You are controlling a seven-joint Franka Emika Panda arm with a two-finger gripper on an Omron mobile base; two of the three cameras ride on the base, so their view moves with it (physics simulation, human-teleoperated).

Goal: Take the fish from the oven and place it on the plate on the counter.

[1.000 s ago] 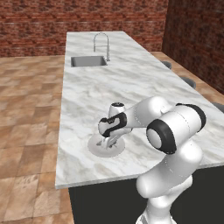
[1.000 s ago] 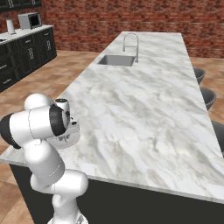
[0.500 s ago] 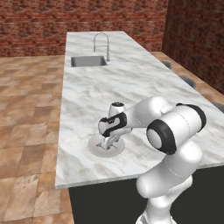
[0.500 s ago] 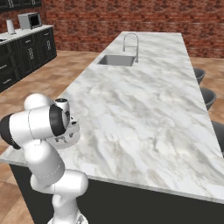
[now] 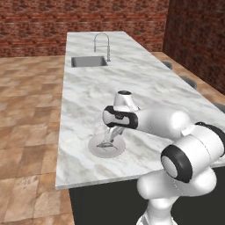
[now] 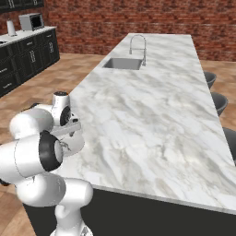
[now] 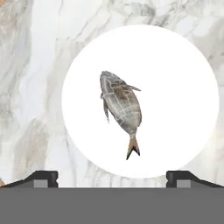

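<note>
- Fish [image 7: 120, 107] lying flat on the plate [image 7: 175, 65], a little left of the plate's middle in the hand view, head toward the top of that view, tail toward the bottom.
- Fish grey with darker bands, tail tips brownish; in the left base view a small dark shape [image 5: 105, 143] on the plate [image 5: 97, 150].
- Plate round and white, resting on the tabletop [image 5: 132, 83] near its near-left corner, close to the left edge.
- Claw [image 7: 112, 178] spread wide, tips [image 7: 43, 178] standing far apart at the bottom of the hand view, nothing between them.
- Claw [image 5: 110, 137] poised just above the plate, pointing down at it; clear of the fish.
- In the right base view, plate [image 6: 77, 144] partly hidden behind the arm, at the tabletop's [image 6: 156, 115] near-left corner.
- Sink [image 5: 89, 61] with curved tap [image 5: 103, 45] at the far end of the tabletop, well apart from the plate.
- Brick wall [image 5: 88, 17] behind; brown tiled floor [image 5: 26, 110] to the left.
- Dark cabinets [image 6: 23, 57] with a microwave [image 6: 30, 21] on top at far left of the right base view.
- Dark stools [image 6: 215, 94] along the tabletop's right side.
</note>
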